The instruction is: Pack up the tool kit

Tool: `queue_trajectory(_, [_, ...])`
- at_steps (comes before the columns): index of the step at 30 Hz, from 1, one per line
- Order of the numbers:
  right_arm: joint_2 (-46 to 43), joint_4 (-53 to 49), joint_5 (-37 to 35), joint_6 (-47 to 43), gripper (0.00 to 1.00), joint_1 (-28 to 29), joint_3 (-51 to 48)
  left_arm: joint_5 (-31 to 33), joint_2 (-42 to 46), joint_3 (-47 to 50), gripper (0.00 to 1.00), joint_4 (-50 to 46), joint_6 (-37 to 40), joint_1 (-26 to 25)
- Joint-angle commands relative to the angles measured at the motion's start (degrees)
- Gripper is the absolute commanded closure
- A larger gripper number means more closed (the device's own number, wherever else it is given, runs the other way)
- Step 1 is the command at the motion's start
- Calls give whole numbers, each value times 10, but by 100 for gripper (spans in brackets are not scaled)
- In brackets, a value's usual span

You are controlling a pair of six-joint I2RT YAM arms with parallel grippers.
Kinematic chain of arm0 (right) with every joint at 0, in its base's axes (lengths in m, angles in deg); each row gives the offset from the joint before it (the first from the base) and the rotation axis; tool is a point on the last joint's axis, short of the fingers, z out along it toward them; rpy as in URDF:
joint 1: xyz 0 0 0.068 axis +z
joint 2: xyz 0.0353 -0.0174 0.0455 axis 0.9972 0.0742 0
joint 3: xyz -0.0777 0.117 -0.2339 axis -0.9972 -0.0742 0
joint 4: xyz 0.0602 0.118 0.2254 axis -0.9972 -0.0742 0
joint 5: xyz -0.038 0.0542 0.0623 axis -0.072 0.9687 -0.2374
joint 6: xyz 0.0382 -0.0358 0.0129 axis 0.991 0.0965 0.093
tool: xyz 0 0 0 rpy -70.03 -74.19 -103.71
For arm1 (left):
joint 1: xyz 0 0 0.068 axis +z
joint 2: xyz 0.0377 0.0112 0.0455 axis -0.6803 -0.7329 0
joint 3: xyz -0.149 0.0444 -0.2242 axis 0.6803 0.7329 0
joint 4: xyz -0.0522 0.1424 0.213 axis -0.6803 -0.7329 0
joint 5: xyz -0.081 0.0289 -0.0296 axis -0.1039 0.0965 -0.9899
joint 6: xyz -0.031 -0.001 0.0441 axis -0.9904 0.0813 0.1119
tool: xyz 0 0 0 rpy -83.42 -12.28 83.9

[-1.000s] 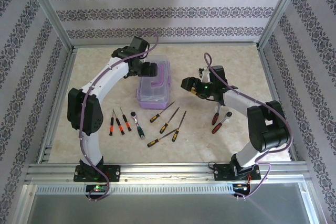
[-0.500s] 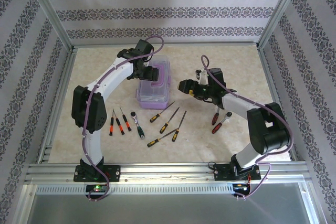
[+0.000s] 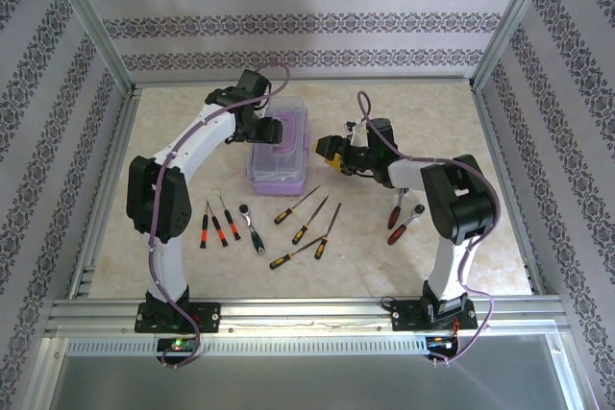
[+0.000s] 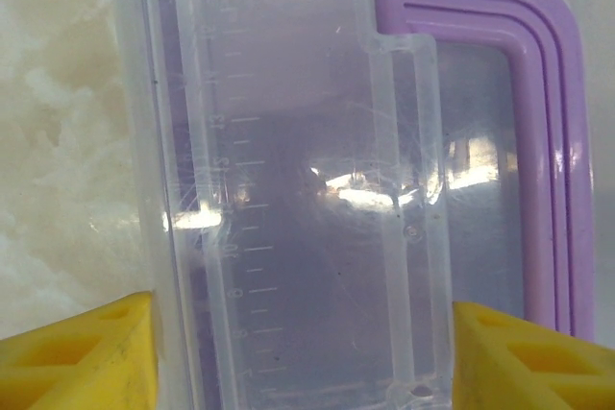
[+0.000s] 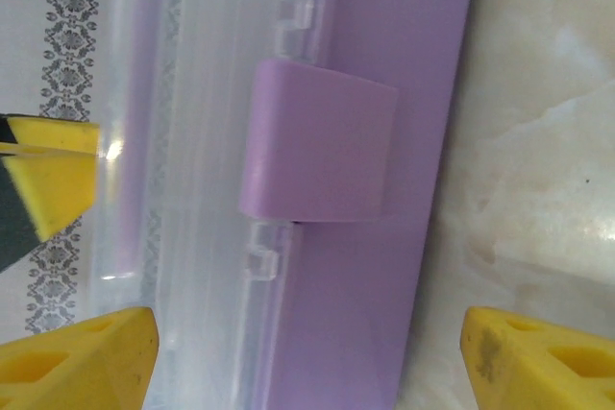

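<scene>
Just left of centre, our left gripper (image 3: 261, 129) hovers, jaws apart, over the clear lid (image 4: 288, 189) of the tool kit (image 3: 281, 158), which sits shut behind the loose screwdrivers (image 3: 306, 221). Our right gripper (image 3: 332, 151), spread wide, faces the lilac latch (image 5: 317, 141). We judge unlatching comes next, with the box steadied.

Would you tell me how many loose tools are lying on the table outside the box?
10: three small screwdrivers and a ratchet left of centre, four screwdrivers in the middle, two tools by the right arm, which may hide more.
</scene>
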Motion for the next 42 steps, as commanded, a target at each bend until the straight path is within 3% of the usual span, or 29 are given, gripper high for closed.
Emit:
queue_trajectory(1, [21,57,24,29,18,1,29,-15,-28,14,32,-9,6,15])
queue_trajectory(20, [88,56,53,47,19,9,103,-14,-17,15,29,-23,60,23])
queue_trajectory(33, [138,192,81,142,19,19,106,-57,-17,32,30,-9,57,41])
queue_trajectory(42, [149,200,86,148,19,21,112,-73,-20,33,31,-9,58,45])
